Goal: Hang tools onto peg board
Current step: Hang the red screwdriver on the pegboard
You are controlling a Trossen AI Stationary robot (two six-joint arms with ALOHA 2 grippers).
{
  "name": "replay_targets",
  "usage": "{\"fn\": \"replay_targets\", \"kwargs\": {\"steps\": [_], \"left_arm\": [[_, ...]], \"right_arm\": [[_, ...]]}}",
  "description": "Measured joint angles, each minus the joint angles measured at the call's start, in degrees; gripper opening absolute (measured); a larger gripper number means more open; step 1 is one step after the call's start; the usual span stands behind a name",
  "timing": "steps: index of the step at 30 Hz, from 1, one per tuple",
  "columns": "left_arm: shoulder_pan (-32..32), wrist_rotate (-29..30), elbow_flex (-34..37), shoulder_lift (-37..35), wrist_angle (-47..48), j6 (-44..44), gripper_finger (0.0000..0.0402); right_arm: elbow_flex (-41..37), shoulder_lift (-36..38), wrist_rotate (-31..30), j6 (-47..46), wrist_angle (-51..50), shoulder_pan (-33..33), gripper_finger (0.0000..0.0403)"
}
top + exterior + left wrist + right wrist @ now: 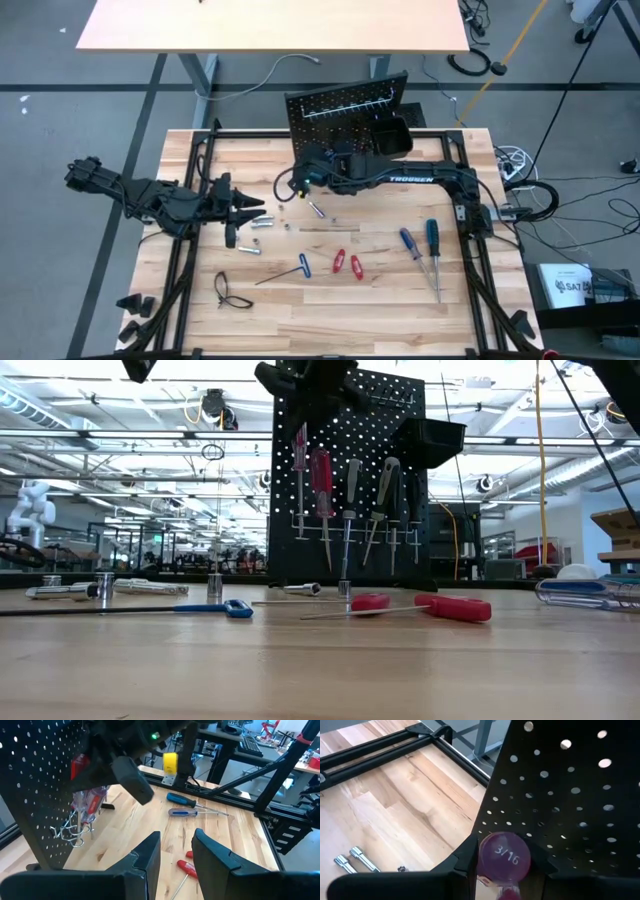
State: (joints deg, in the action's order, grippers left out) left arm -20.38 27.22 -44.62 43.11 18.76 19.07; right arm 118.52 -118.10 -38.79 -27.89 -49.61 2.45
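The black peg board (345,112) stands at the table's far middle, and several tools hang on its silver hook rail (360,520). My right gripper (298,182) is at the board's left end, shut on a red-handled screwdriver (505,856) marked 3/16. It also shows at the top of the low view (305,385). My left gripper (245,207) is open and empty above the table's left half. On the table lie a blue T-handle key (300,265), two red screwdrivers (347,263), two blue screwdrivers (420,243) and silver bits (255,225). My right gripper pinches the screwdriver's red handle between its two fingers (467,856), close under the round end cap (506,851). The fingers come from above, one on each side of the handle. The screwdriver hangs upright before the board (300,460), shaft down. Whether it rests on the rail cannot be told.
A small black bin (392,135) hangs at the board's right end. A black loop-shaped thing (230,292) lies at the near left. The arms' black frame rails (480,260) run along the table's sides. Bare wood shows along the near edge (350,320).
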Motion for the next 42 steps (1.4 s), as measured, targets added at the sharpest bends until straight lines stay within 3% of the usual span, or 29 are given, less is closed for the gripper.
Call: {"fn": "replay_targets", "kwargs": {"steps": [35, 42], "left_arm": [[0.0, -0.76, 0.0, 0.0, 0.24, 0.13, 0.0113], [0.0, -0.81, 0.0, 0.0, 0.24, 0.11, 0.0113]], "right_arm": [[-0.09, -3.77, 2.78, -0.12, -0.57, 2.35, 0.0086], [-0.07, -3.77, 3.24, -0.05, -2.26, 2.26, 0.0223]]}}
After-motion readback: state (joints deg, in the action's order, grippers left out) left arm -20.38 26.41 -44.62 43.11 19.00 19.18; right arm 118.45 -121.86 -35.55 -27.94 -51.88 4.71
